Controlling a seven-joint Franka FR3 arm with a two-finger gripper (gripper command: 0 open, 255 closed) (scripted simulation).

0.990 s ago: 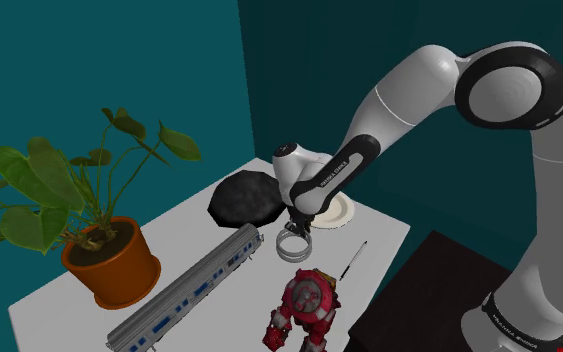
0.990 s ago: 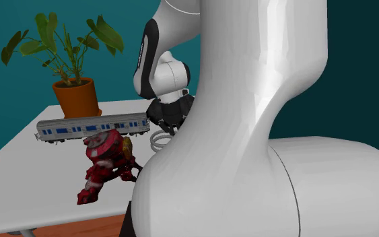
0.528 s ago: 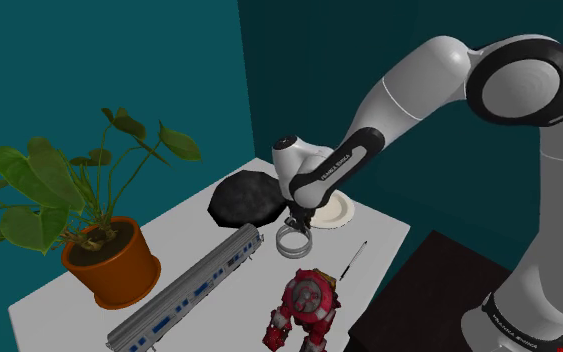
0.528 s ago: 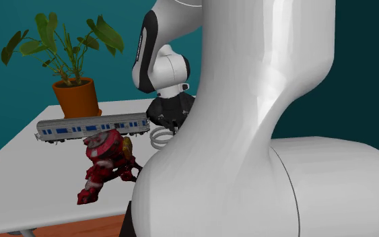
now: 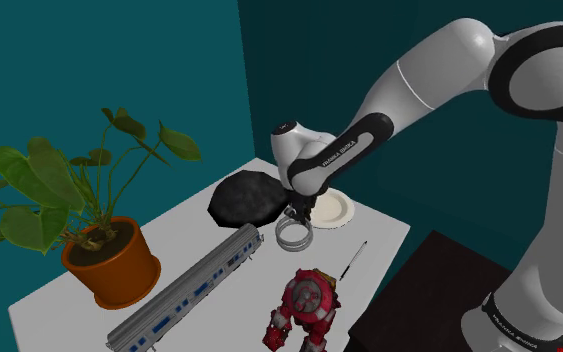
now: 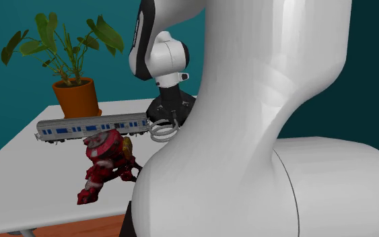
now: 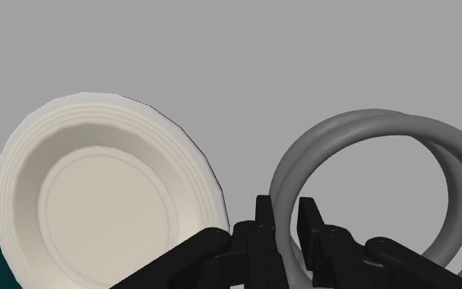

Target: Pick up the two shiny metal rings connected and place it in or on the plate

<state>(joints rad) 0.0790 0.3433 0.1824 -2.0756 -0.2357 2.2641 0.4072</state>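
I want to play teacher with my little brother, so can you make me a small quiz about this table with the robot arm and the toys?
1. True or false: the black gripper is shut on the two linked grey rings.
2. Which long toy lies near the red robot figure? A: a silver-and-blue toy train. B: a yellow bus. C: a green boat.
3. Fill the gap: the leafy green plant stands in a round pot coloured ____.

Key: 1 true; 2 A; 3 orange.
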